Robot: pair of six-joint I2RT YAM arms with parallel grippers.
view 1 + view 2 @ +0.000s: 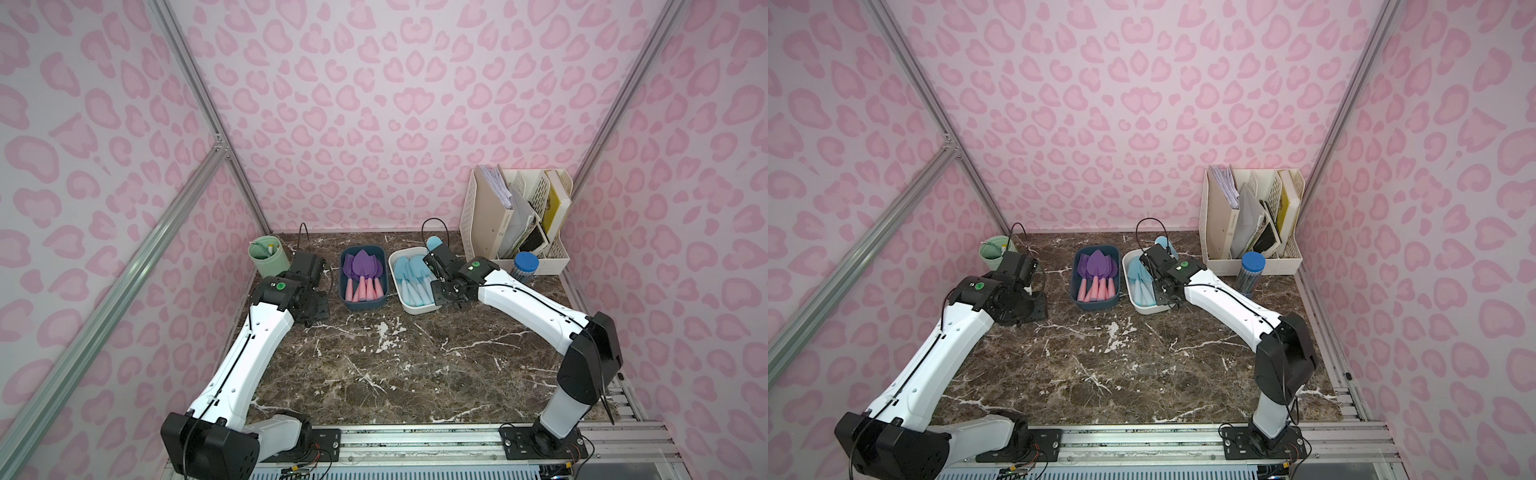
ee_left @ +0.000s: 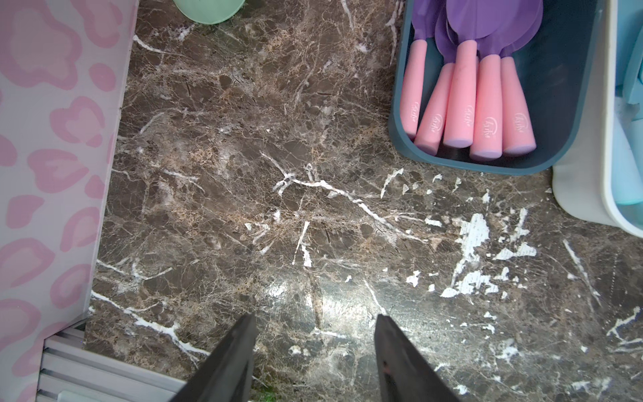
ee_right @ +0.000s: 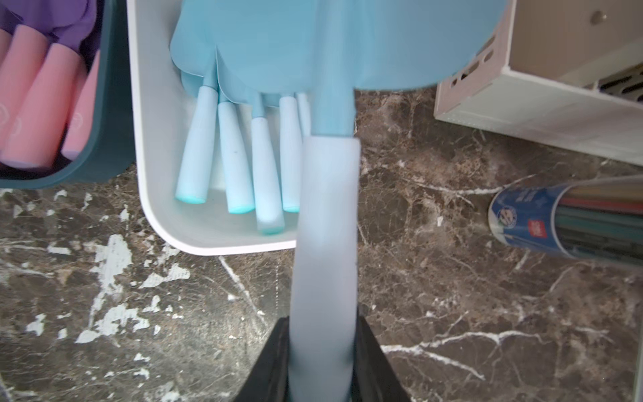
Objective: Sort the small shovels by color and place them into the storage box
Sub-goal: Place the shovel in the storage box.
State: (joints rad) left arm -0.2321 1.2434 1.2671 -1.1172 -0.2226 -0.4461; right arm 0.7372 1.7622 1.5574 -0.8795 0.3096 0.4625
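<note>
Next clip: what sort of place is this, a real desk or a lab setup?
Most likely a lab test cell dressed as a desk: pink printed wall panels on aluminium framing, robot arms bolted to a rail at the edge of a marble-look tabletop, and a file organizer.

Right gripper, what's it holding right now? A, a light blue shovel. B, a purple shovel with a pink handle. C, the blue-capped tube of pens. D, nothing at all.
A: in the right wrist view the right gripper is shut on the handle of a light blue shovel.
</note>
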